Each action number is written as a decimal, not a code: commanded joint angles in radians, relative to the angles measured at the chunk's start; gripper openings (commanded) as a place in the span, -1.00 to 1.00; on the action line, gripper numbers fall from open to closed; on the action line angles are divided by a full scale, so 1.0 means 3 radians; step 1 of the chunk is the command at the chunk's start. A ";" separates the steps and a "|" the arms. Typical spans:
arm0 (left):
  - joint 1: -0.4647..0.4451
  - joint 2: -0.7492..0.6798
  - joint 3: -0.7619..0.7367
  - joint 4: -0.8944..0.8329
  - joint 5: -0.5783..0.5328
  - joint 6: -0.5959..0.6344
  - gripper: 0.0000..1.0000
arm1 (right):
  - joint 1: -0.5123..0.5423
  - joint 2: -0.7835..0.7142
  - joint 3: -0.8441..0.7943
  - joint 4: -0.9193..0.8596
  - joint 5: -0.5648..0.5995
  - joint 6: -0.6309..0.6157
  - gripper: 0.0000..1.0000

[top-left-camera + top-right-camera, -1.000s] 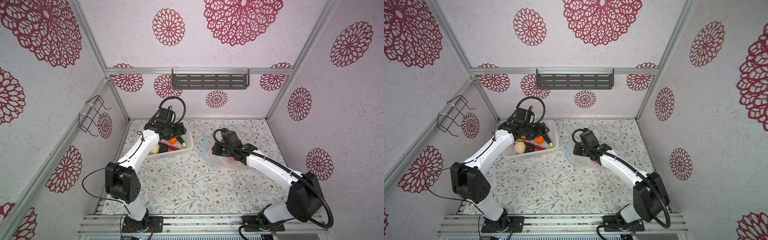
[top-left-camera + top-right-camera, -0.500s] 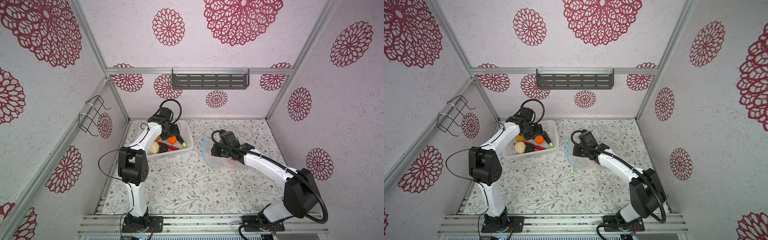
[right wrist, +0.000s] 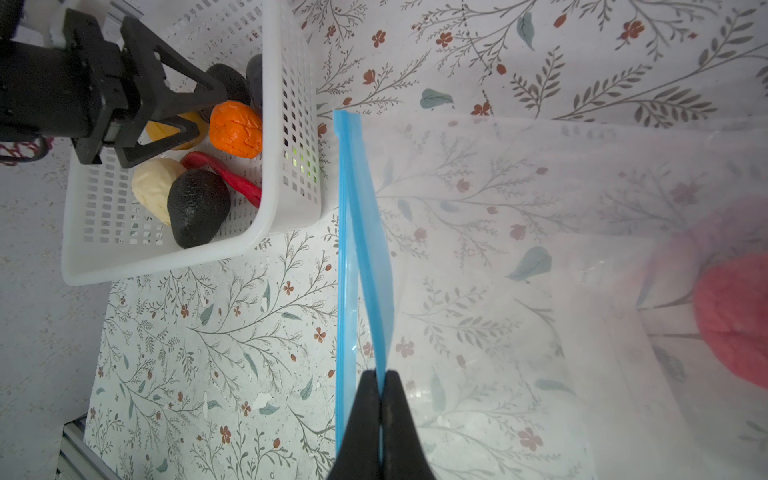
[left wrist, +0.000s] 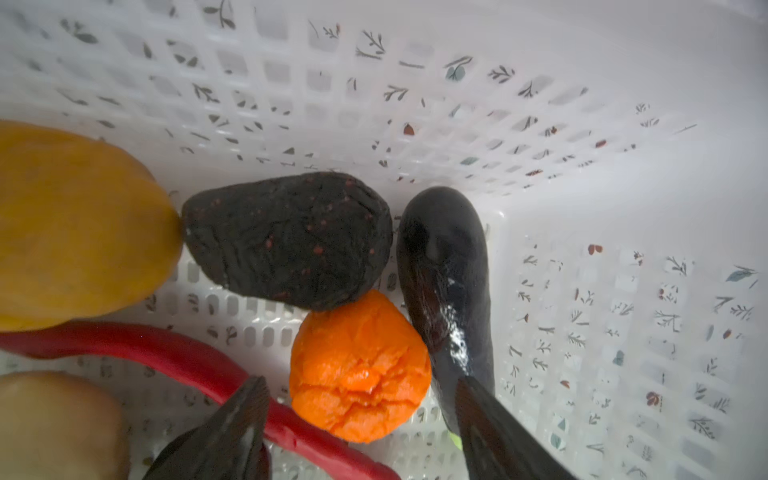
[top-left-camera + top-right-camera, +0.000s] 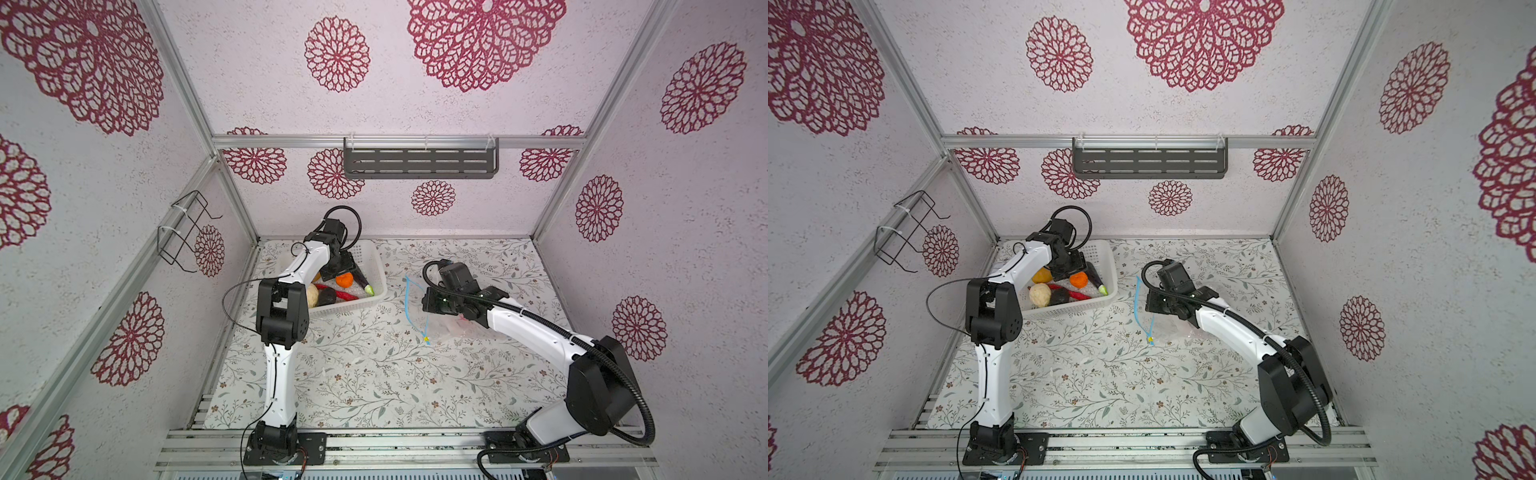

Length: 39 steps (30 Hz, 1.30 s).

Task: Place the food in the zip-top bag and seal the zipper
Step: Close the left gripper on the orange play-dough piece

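My left gripper [image 4: 359, 386] is open inside the white basket [image 4: 582, 124], its fingers on either side of the orange piece [image 4: 357, 365] with small gaps. Around it lie a black lump [image 4: 291, 241], a yellow-orange potato shape [image 4: 75, 224], a red chilli [image 4: 166, 349], a cream ball [image 4: 54, 424] and a dark green-tipped piece [image 4: 444, 266]. My right gripper [image 3: 380, 376] is shut on the upper lip of the zipper [image 3: 353, 208], which holds the zip-top bag [image 3: 498, 249] open. A pink-red ball [image 3: 735, 320] lies inside the bag. The yellow slider [image 5: 427, 340] sits at the near end.
The basket [image 5: 374, 266] stands at the back left of the floral tabletop [image 5: 374, 374], a short gap from the bag's mouth. A wire rack [image 5: 187, 232] hangs on the left wall. A grey shelf [image 5: 419, 162] is on the back wall.
The left arm has folded its elbow inward and lowered its gripper into the basket over the orange piece, with the jaws slightly narrower. The right gripper still holds the bag's lip.
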 commanded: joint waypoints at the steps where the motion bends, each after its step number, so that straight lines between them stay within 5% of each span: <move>1: 0.0016 0.0106 0.0125 -0.0035 -0.0027 0.0046 0.51 | -0.0017 -0.0015 0.0003 0.0103 -0.0035 -0.0041 -1.00; 32: -0.0115 0.0235 0.0017 -0.0120 -0.0050 0.0145 0.48 | -0.0030 -0.0001 0.0056 0.0069 -0.0051 -0.0048 -1.00; 39: -0.0132 0.0146 -0.0111 -0.0102 -0.0058 0.0142 0.34 | -0.0027 0.0010 0.0046 0.0081 -0.0080 -0.0038 -1.00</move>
